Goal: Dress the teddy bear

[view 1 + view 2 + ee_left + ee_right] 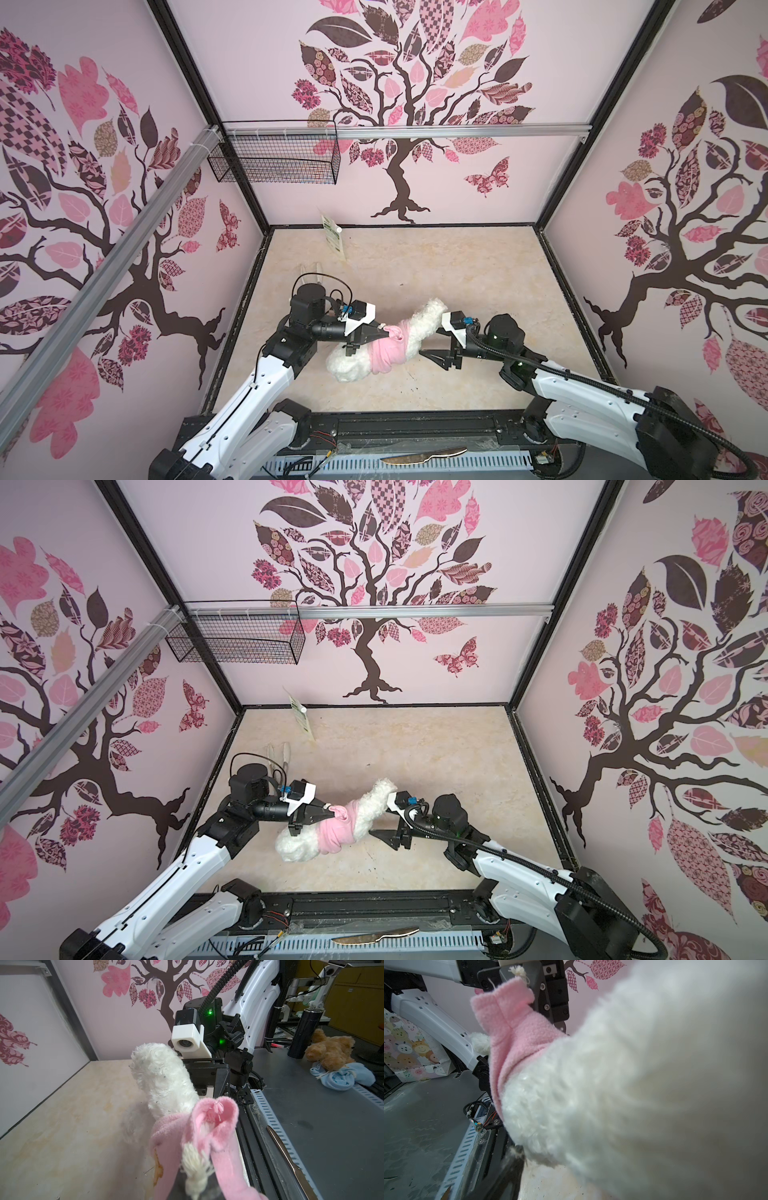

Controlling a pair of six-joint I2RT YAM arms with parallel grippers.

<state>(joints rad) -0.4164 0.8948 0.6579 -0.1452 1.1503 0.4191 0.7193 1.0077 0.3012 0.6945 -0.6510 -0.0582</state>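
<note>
teddy bear (430, 313), part-dressed in a pink hoodie (388, 353), slantwise above the tabletop (478, 270) between two arms.
both top views: hoodie bunched around the bear's middle, white fur bare at both ends. left fingers (372, 330) at the bear's left flank, closed on a raised fold of the hoodie, a white cord tassel (195, 1167) caught alongside in the left wrist view. right fingers (434, 357) at the bear's right flank, spread apart, one low beside the fur, its partner hidden behind the bear; contact with the fur not discernible. wire basket (274, 160) on the back wall, well beyond the bear; knife (424, 456) on the front rail, well apart from the bear on the near side.
</note>
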